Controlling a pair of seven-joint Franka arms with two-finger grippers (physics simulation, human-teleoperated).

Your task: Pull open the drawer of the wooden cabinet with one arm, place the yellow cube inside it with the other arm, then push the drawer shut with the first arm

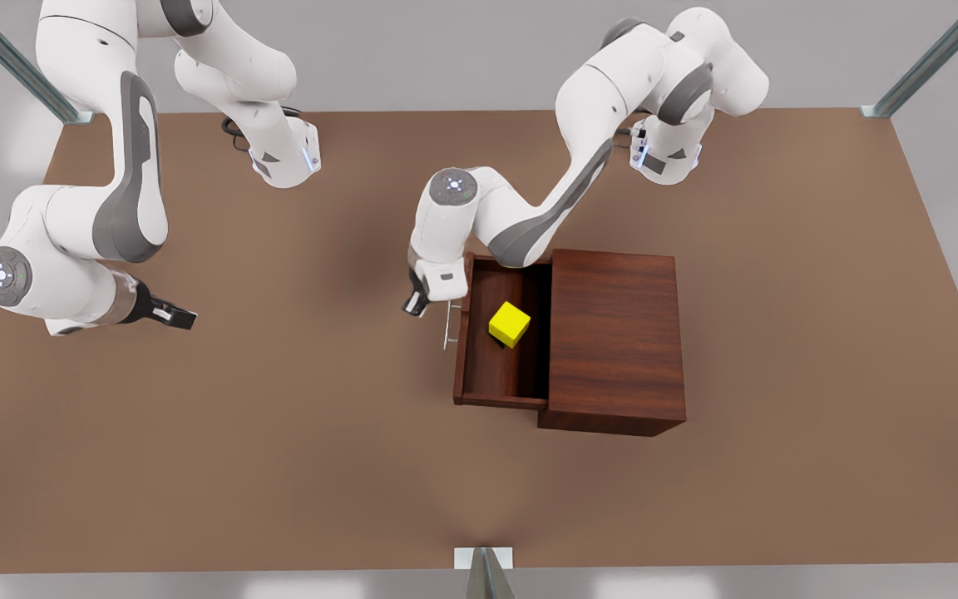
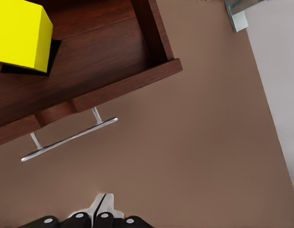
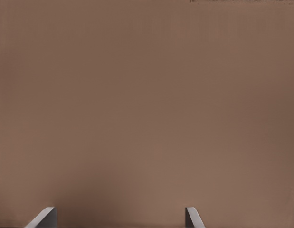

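Drawer (image 1: 502, 378) pulled open at frame center, cube (image 1: 510, 324) inside. Left gripper (image 1: 415, 307) fingers pressed together, just beside handle (image 1: 451, 325), not touching. Right gripper (image 1: 182, 316) spread wide, far left, over table (image 1: 279, 466).

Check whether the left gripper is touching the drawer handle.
Apart. In the left wrist view, bare table shows between the shut left gripper and the silver handle of the drawer.
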